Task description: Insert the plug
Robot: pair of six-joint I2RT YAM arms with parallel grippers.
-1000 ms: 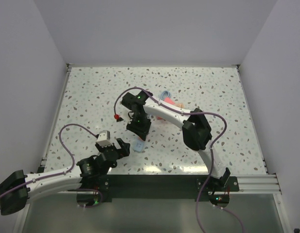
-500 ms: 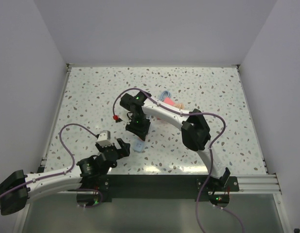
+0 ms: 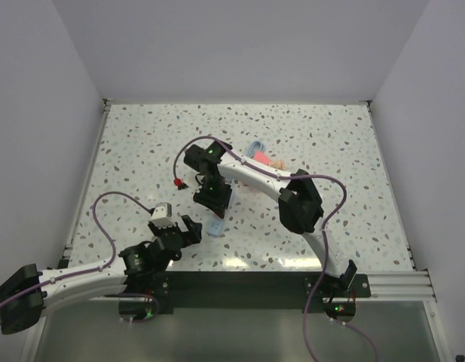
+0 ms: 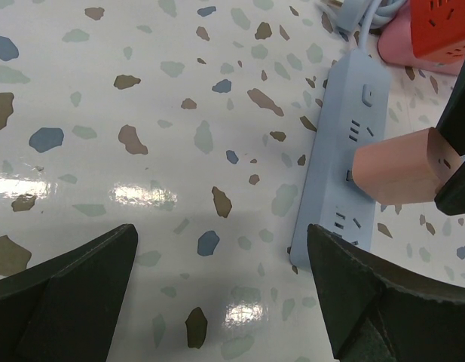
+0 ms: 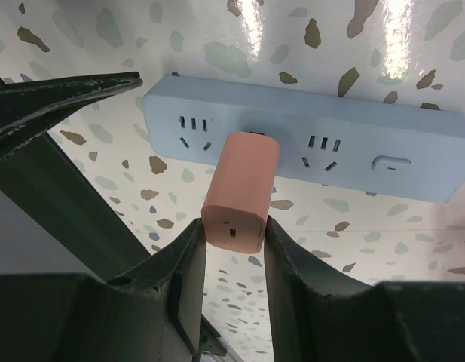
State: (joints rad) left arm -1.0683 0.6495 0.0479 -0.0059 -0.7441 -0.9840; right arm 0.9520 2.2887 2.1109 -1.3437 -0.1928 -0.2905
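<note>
The salmon-orange plug (image 5: 240, 192) is clamped between my right gripper's (image 5: 234, 226) fingers. Its far end meets the face of the light-blue power strip (image 5: 353, 151), between two socket groups. I cannot tell whether its prongs are in. In the left wrist view the plug (image 4: 398, 166) sits over the strip (image 4: 334, 204). My left gripper (image 4: 224, 286) is open and empty, low over the table just left of the strip's near end. In the top view the right gripper (image 3: 212, 197) hangs over the strip (image 3: 215, 226) and hides the plug. The left gripper (image 3: 185, 226) is beside it.
A bright red cube (image 4: 443, 26) and a flat pink piece (image 4: 402, 49) lie beyond the strip's far end, next to its blue cable (image 3: 255, 145). The right arm's purple cable loops over the table's middle, with a small red part (image 3: 178, 182) hanging from it.
My right gripper with the plug has shifted slightly left and away. The left arm has not moved.
</note>
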